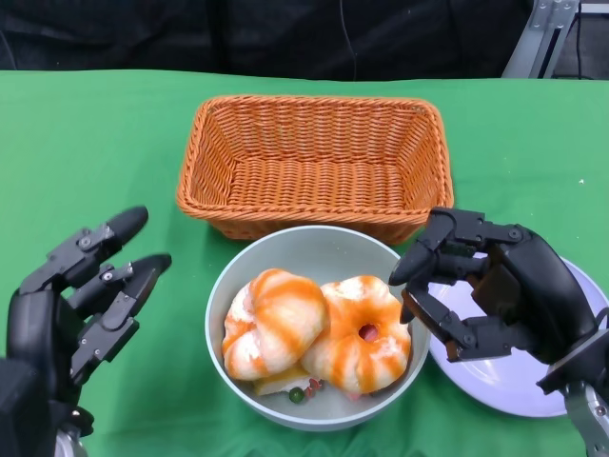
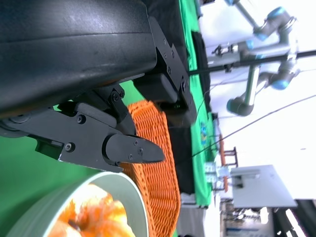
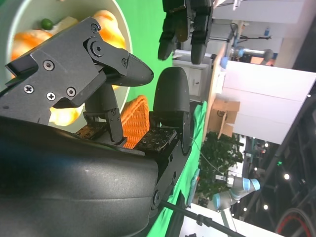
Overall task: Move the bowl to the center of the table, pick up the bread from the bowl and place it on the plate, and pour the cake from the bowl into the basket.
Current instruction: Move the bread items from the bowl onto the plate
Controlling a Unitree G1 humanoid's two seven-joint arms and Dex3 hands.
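A pale green bowl (image 1: 238, 286) sits near the table's front middle, holding two orange-striped buns (image 1: 276, 319) and a small piece of cake (image 1: 285, 386) beneath them. The woven orange basket (image 1: 314, 162) stands empty just behind the bowl. A lilac plate (image 1: 514, 376) lies to the bowl's right, partly under my right hand (image 1: 485, 290). That hand hovers at the bowl's right rim, fingers curled toward it, holding nothing. My left hand (image 1: 90, 295) is left of the bowl, apart from it, fingers spread. In the right wrist view the bowl (image 3: 121, 29) shows past the fingers (image 3: 106, 61).
Green cloth (image 1: 95, 143) covers the table. A metal stand (image 1: 542, 33) rises at the far right corner. The basket's side (image 2: 158, 163) and the bowl rim (image 2: 116, 180) show beyond my left hand's fingers (image 2: 118, 148).
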